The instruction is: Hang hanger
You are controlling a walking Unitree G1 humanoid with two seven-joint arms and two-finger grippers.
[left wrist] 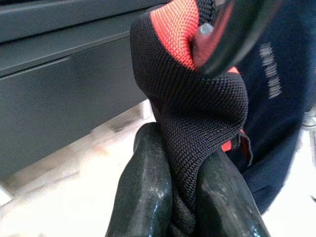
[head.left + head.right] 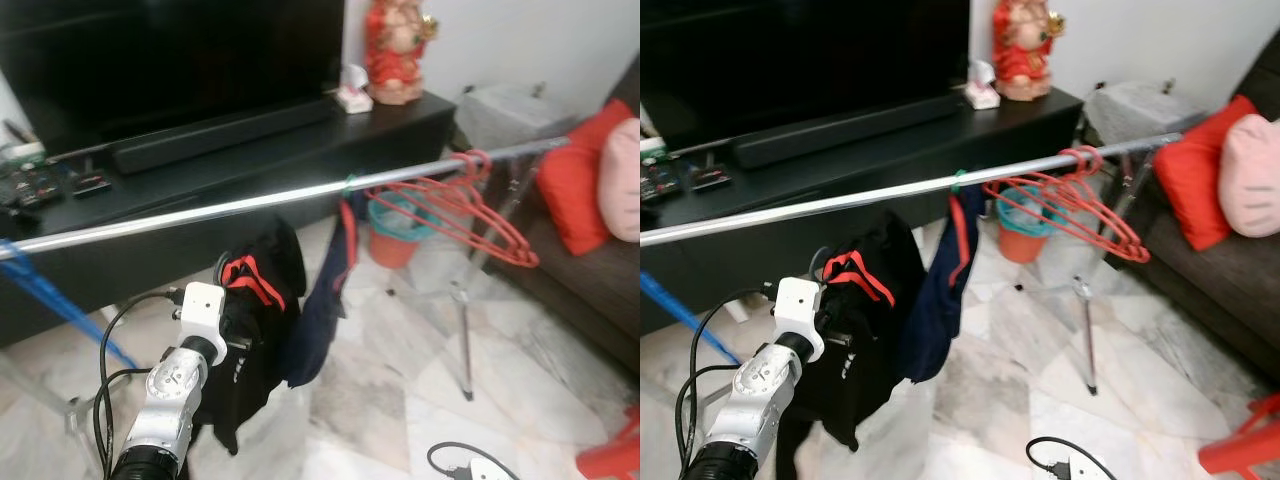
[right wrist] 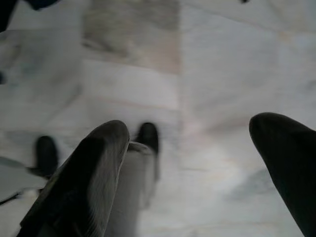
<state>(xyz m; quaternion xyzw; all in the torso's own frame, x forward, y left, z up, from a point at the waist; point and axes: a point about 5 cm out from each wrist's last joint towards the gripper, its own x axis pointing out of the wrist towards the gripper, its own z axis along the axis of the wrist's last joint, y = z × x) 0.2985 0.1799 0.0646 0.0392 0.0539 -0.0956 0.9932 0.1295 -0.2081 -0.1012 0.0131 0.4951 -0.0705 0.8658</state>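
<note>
A silver clothes rail [image 2: 250, 205] runs across the room at chest height. Several empty red hangers [image 2: 470, 200] hang near its right end, and a navy garment [image 2: 325, 290] hangs at its middle. My left gripper [image 1: 183, 163] is shut on a black garment with red trim [image 2: 255, 300], pinching a fold of the knit fabric between both fingers. The garment's top sits just under the rail, left of the navy one. A blurred dark curved piece crosses close in front of the fabric. My right gripper [image 3: 190, 128] hangs open over the marble floor.
A black TV console [image 2: 300, 150] with a soundbar [image 2: 220, 135] and a red statue [image 2: 395, 50] stands behind the rail. A sofa with red [image 2: 575, 180] and pink cushions is at the right. The rack's leg [image 2: 462, 330], an orange bucket [image 2: 395, 240] and a cable [image 2: 460, 462] are on the floor.
</note>
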